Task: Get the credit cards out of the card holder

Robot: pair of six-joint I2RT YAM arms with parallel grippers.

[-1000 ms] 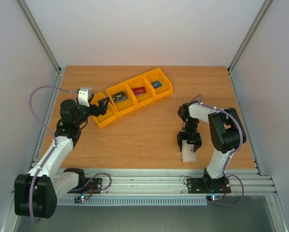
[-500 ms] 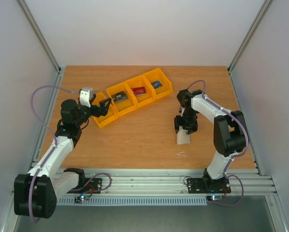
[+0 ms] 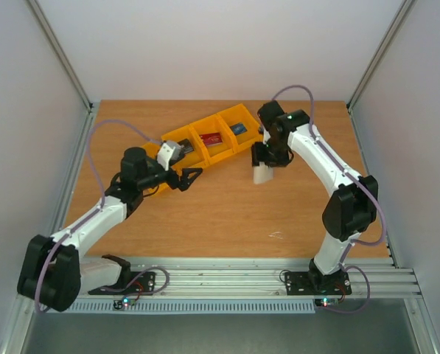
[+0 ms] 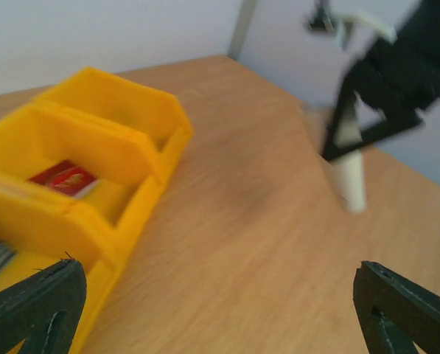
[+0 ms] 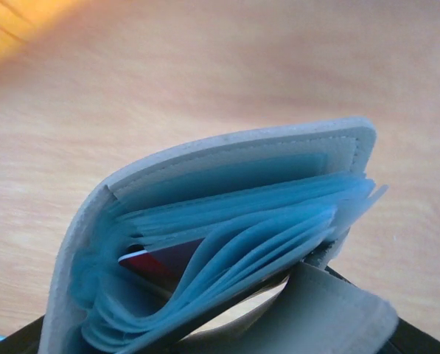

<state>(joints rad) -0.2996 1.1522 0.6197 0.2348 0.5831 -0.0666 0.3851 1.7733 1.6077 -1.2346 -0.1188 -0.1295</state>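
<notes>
Carried away from the near right edge of the worktop (image 3: 220, 214), the card holder (image 3: 263, 174) is now hanging over the far middle, near the right end of the yellow bins (image 3: 243, 137). Its long axis is standing near upright and its pockets are fanning open, with one card (image 5: 161, 262) showing inside. The right gripper (image 3: 266, 158) is clamping it from above. The left gripper (image 3: 192, 178), jaws spread wide, is pointing at it from the left, well apart, and is probably the one reaching for that card.

Yellow bins (image 3: 223, 153): four. Card holder (image 3: 262, 174): one. Arms (image 3: 323, 158): two.
</notes>
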